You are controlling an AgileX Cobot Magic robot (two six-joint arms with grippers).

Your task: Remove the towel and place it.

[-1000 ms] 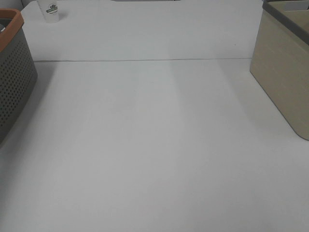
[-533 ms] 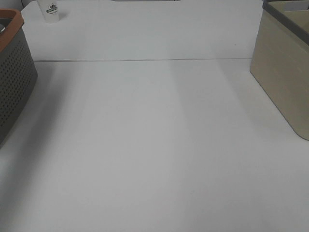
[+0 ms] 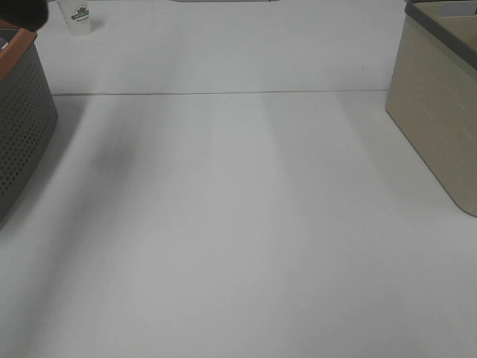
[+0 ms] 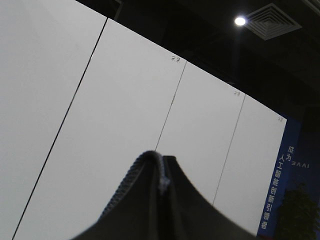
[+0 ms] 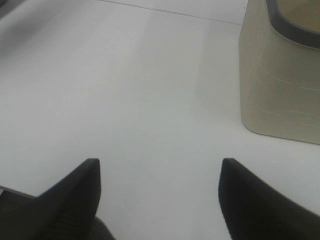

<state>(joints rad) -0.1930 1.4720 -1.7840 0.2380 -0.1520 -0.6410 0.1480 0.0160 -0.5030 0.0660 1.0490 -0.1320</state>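
Observation:
The towel shows in the left wrist view. In the left wrist view my left gripper [image 4: 164, 159] has its two dark fingers pressed together and points up at a white panelled wall. I see the towel between them. In the exterior view a blurred dark shape [image 3: 22, 10] sits above the far rim of the grey perforated basket [image 3: 22, 119] with an orange rim. I cannot tell what the shape is. The basket's inside is out of view. My right gripper [image 5: 160, 172] is open and empty, low over the white table [image 5: 140, 90].
A tall beige bin [image 3: 440, 97] with a dark rim stands at the right edge and also shows in the right wrist view [image 5: 280, 80]. A small white cup [image 3: 78, 18] stands at the back left. A thin seam [image 3: 223, 93] crosses the table.
A dark blurred shape has come into the top left corner of the exterior view, over the basket's rim. The basket, bin and cup have not moved.

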